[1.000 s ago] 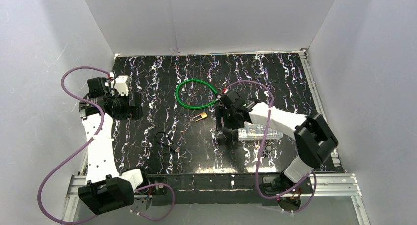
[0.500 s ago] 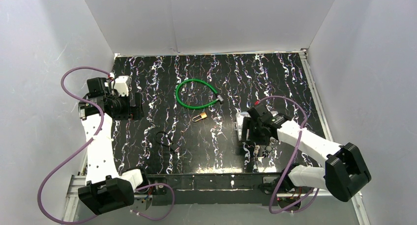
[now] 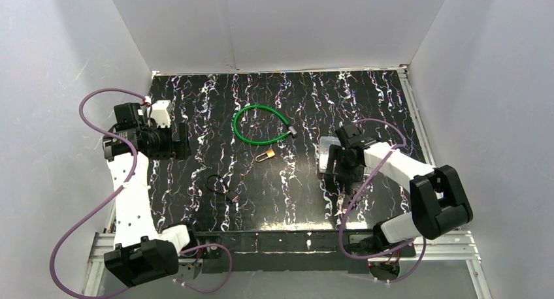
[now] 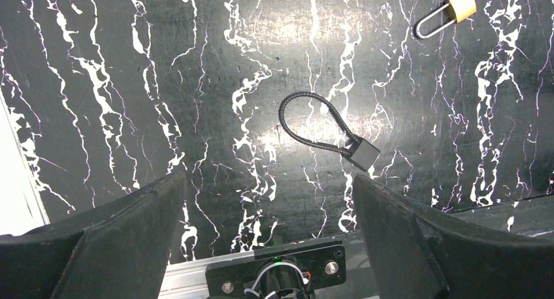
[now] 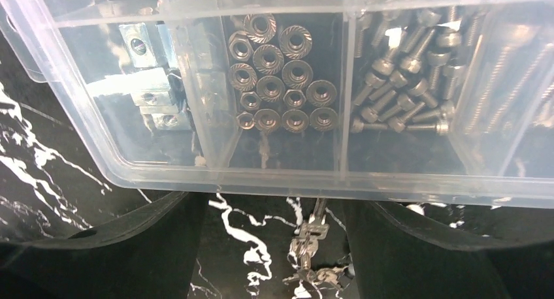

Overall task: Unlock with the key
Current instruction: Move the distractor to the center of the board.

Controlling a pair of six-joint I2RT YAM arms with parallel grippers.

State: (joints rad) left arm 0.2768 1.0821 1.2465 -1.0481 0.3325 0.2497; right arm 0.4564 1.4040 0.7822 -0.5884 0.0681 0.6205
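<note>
Clear compartment box [image 5: 215, 181]: flange nuts [image 5: 277, 83], bolts [image 5: 405, 83]; keys [image 5: 310, 243] beside

Black, white-veined marble-pattern tabletop [image 3: 196, 103]; plain pale grey walls [image 3: 261, 25] on three sides; aluminium rail [image 3: 460, 241] along near edge.

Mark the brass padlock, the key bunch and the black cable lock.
brass padlock [image 4: 462, 4], left wrist view, on its brass body.
key bunch [image 5: 305, 245], right wrist view, on the bunch's middle.
black cable lock [image 4: 363, 153], left wrist view, on its lock block.

Padlock [image 3: 265, 155] left of parts box [image 3: 323, 153]
</note>
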